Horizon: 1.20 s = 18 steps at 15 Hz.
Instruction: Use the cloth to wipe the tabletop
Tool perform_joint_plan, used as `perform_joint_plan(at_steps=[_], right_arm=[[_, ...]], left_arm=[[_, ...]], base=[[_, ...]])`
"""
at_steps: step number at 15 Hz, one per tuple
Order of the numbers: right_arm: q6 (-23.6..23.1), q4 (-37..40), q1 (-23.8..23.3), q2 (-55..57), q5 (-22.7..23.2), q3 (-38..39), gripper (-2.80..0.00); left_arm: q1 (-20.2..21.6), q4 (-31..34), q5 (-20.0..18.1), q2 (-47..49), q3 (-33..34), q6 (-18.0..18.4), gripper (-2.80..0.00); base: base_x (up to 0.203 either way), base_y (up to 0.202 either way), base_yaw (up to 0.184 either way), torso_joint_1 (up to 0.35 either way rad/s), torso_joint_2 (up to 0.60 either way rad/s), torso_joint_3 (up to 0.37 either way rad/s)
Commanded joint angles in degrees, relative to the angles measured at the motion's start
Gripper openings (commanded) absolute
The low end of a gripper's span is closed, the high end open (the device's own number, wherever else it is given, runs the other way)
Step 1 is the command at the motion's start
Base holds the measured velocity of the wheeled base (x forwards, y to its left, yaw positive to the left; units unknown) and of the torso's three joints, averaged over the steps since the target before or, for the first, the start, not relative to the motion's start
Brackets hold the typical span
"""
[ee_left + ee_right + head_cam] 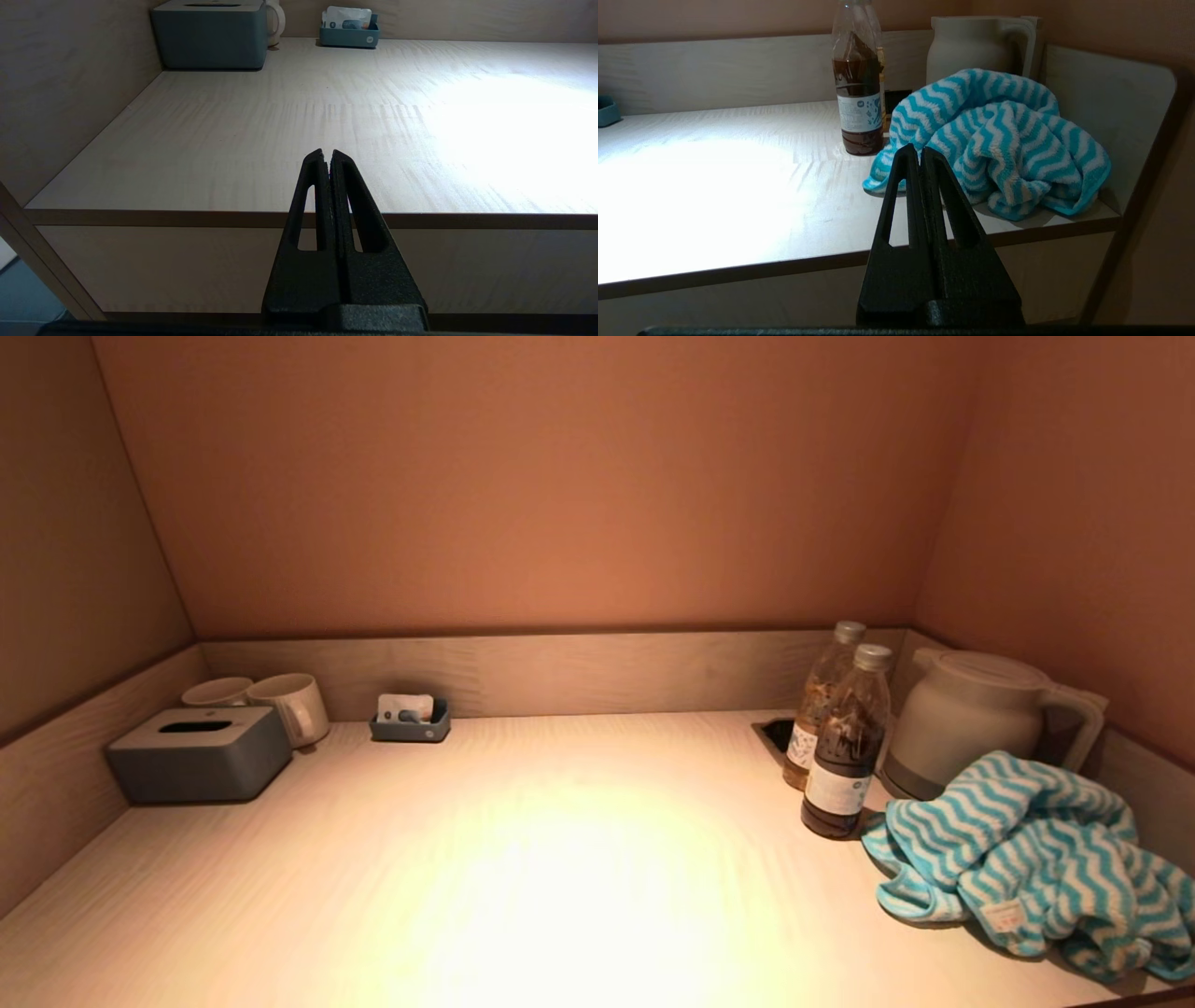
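Nearest to us, both arms are hanging back off the front edge of the counter [579, 859], out of the head view. We are holding the left gripper [326, 154] low in front of the counter's left half, its fingers [315, 186] pressed together on nothing. We are holding the right gripper [918, 151] in front of the right half, its fingers [906, 186] likewise closed and empty, pointing toward the cloth.

The cloth [1036, 859], a blue-and-white zigzag towel, is lying crumpled in a heap at the near right corner of the counter, against the right side panel. Neither gripper is touching it.

Just behind the cloth's left edge, a dark-liquid bottle [845, 747] is standing upright with a silver cap and a white label. A second bottle [822, 705], holding paler liquid, is standing right behind it. Next to them, a rectangular recess [775, 733] is showing in the counter surface. A pale grey electric kettle [971, 719] is sitting in the far right corner, behind the cloth.

Across on the far left, a grey tissue box [201, 751] is sitting against the left panel. Two white mugs [271, 705] are standing just behind it, by the back panel. Further along the back panel, a small grey tray [409, 723] is holding white sachets.

A bright pool of light is falling on the counter's middle.
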Motion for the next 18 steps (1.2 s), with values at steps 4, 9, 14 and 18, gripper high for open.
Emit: perform_joint_plan(at_steps=[4, 9, 14, 18], right_arm=[[-0.7, 0.4, 0.1, 0.0, 2.1, 1.5, -2.8], [-0.8, 2.9, 0.0, 0.0, 4.4, 1.7, -2.8], [-0.5, 7.7, 0.0, 0.0, 4.7, 1.6, -2.8], [-0.3, 7.7, 0.0, 0.0, 4.6, 1.6, -2.8]], left_arm=[[0.0, 0.0, 0.0, 0.0, 0.0, 0.0, -2.8], [0.0, 0.0, 0.0, 0.0, 0.0, 0.0, -2.8], [0.0, 0.0, 0.0, 0.0, 0.0, 0.0, -2.8], [0.0, 0.0, 0.0, 0.0, 0.0, 0.0, -2.8]], base=[[0.0, 0.0, 0.0, 0.0, 0.0, 0.0], [0.0, 0.0, 0.0, 0.0, 0.0, 0.0], [0.0, 0.0, 0.0, 0.0, 0.0, 0.0], [0.0, 0.0, 0.0, 0.0, 0.0, 0.0]])
